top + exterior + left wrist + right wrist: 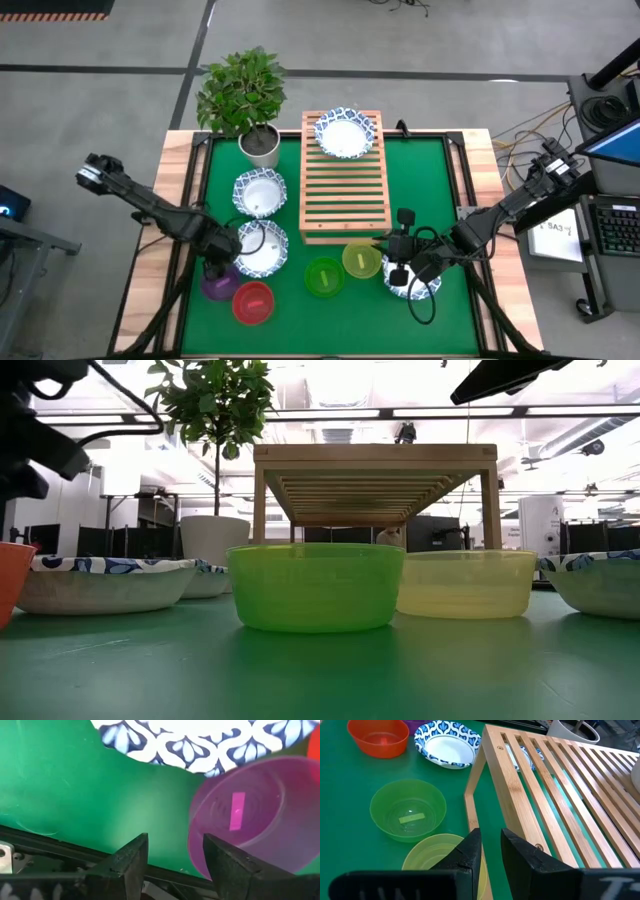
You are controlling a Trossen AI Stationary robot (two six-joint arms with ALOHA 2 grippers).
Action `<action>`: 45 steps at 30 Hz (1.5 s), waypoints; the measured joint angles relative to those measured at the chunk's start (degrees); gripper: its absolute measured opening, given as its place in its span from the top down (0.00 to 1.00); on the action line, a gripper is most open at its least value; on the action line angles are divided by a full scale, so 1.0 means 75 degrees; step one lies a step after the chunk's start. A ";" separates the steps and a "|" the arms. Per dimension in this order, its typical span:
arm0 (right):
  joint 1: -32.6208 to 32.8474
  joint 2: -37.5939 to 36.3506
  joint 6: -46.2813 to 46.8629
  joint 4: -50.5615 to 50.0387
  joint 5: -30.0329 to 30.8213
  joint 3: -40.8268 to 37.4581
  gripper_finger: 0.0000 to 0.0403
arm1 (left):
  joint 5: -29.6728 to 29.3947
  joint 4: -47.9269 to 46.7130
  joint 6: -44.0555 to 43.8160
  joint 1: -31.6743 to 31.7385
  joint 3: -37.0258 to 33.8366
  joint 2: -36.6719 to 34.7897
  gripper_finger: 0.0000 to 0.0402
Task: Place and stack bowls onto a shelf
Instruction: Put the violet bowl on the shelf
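The light-wood slatted shelf [343,185] stands mid-table, and a white blue-rimmed bowl [346,132] rests on its far end. Two more white bowls [260,192] [262,248] sit on the mat to its left. Another white bowl [412,280] sits below my right arm. The purple [218,286], red [252,302], green [324,277] and yellow [361,260] bowls stand along the near side. My left gripper [175,865] is open and hovers over the far rim of the purple bowl [250,820]. My right gripper [491,851] is open by a narrow gap, above the yellow bowl [437,855] and beside the shelf's near corner [475,800].
A potted plant [258,140] stands at the far left corner of the green mat [420,170], beside the shelf. The table's wooden edges [150,270] frame the mat. Open mat lies to the right of the shelf. Beyond the table's right edge are cables and a keyboard [615,240].
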 joint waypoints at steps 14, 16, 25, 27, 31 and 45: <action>0.0000 0.0000 0.0058 -0.0005 0.0118 0.0000 0.84 | -0.0187 0.0805 -0.0012 -0.0371 -0.0035 0.1442 0.61; 0.0003 0.0000 0.0110 -0.0006 0.0111 0.0000 0.84 | -0.0187 0.0806 0.0015 -0.0374 -0.0034 0.1588 0.64; 0.0003 0.0000 0.0402 -0.0015 0.0048 0.0000 0.84 | -0.0044 0.0797 0.0231 -0.0379 -0.0032 0.1623 0.96; 0.0003 0.0000 0.0405 -0.0014 0.0044 0.0000 0.84 | 0.0085 0.0755 0.0234 -0.0380 -0.0028 0.1521 0.98; 0.0006 0.0000 0.0405 -0.0012 0.0038 0.0000 0.84 | 0.0405 0.0715 0.0193 -0.0409 -0.0021 0.1250 0.99; 0.0091 0.0000 0.0428 -0.0070 -0.0206 0.0000 0.84 | -0.0009 -0.0691 -0.0395 -0.0414 0.2275 0.0022 1.00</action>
